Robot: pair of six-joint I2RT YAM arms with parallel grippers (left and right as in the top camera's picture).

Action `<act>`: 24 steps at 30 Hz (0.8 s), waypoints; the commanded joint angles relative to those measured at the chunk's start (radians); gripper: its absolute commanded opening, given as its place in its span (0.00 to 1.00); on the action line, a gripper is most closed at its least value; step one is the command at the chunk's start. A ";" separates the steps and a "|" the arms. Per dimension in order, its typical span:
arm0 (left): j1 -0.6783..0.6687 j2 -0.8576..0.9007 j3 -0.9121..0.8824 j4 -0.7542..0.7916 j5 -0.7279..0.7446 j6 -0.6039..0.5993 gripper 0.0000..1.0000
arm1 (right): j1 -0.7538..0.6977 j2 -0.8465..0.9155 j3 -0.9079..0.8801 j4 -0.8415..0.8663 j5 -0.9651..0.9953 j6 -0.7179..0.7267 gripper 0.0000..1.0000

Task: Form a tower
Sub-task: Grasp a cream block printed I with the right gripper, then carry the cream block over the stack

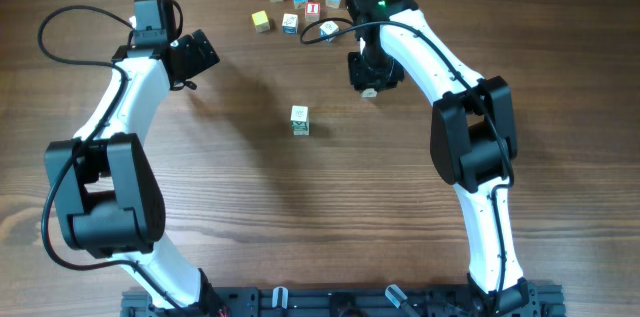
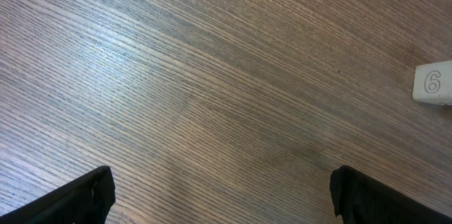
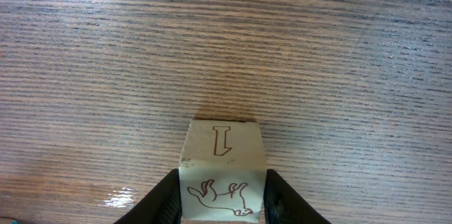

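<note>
The tower point(image 1: 300, 120) stands mid-table as a narrow pale stack with green prints; from above I cannot tell its height. My right gripper point(image 1: 368, 85) is up and to the right of it, apart from it. In the right wrist view this gripper point(image 3: 221, 197) is shut on a cream cube point(image 3: 224, 150) bearing a brown letter and a brown animal outline, a black finger point(image 3: 164, 199) pressed to each side. The cube's lower edge sits at the wood. My left gripper point(image 1: 203, 54) is far to the left, and its fingers point(image 2: 85, 196) stand wide open over bare wood.
Several loose cubes with coloured letters point(image 1: 290, 23) lie scattered along the back edge, just behind the right gripper. A pale cube face with an outlined "6" point(image 2: 432, 83) shows at the right edge of the left wrist view. A black cable point(image 1: 60, 27) loops by the left arm.
</note>
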State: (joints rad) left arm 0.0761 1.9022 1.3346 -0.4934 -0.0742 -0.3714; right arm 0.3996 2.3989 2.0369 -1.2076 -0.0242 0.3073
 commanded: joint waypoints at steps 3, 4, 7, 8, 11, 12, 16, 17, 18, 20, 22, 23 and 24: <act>0.002 0.009 0.010 0.000 -0.006 0.005 1.00 | 0.002 -0.034 -0.003 0.008 0.009 -0.017 0.31; 0.002 0.009 0.010 0.000 -0.006 0.005 1.00 | 0.002 -0.034 -0.003 0.019 0.009 -0.018 0.32; 0.002 0.009 0.010 0.000 -0.006 0.005 1.00 | 0.002 -0.034 -0.003 0.029 0.010 -0.019 0.31; 0.002 0.009 0.010 0.000 -0.006 0.005 1.00 | 0.002 -0.034 -0.003 0.028 0.009 -0.019 0.31; 0.002 0.009 0.010 0.000 -0.006 0.005 1.00 | 0.002 -0.034 -0.003 0.029 0.010 -0.020 0.36; 0.002 0.009 0.010 0.000 -0.006 0.005 1.00 | 0.002 -0.034 -0.003 0.033 0.010 -0.020 0.35; 0.002 0.009 0.010 0.000 -0.006 0.005 1.00 | 0.002 -0.034 -0.003 0.053 0.010 -0.047 0.36; 0.002 0.009 0.010 0.000 -0.006 0.005 1.00 | 0.001 -0.034 -0.003 0.052 0.010 -0.046 0.35; 0.002 0.009 0.010 0.000 -0.006 0.005 1.00 | 0.002 -0.034 -0.003 0.051 0.010 -0.045 0.34; 0.002 0.009 0.010 0.000 -0.006 0.005 1.00 | 0.002 -0.034 -0.003 0.052 0.010 -0.045 0.28; 0.002 0.009 0.010 0.000 -0.006 0.005 1.00 | 0.002 -0.035 0.005 0.053 0.009 -0.043 0.24; 0.002 0.009 0.010 0.000 -0.006 0.005 1.00 | 0.002 -0.040 0.031 0.037 0.009 -0.042 0.25; 0.002 0.009 0.010 0.000 -0.006 0.005 1.00 | 0.002 -0.050 0.061 0.018 0.009 -0.042 0.25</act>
State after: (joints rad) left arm 0.0761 1.9022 1.3346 -0.4934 -0.0742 -0.3714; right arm 0.3996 2.3974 2.0384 -1.1641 -0.0238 0.2737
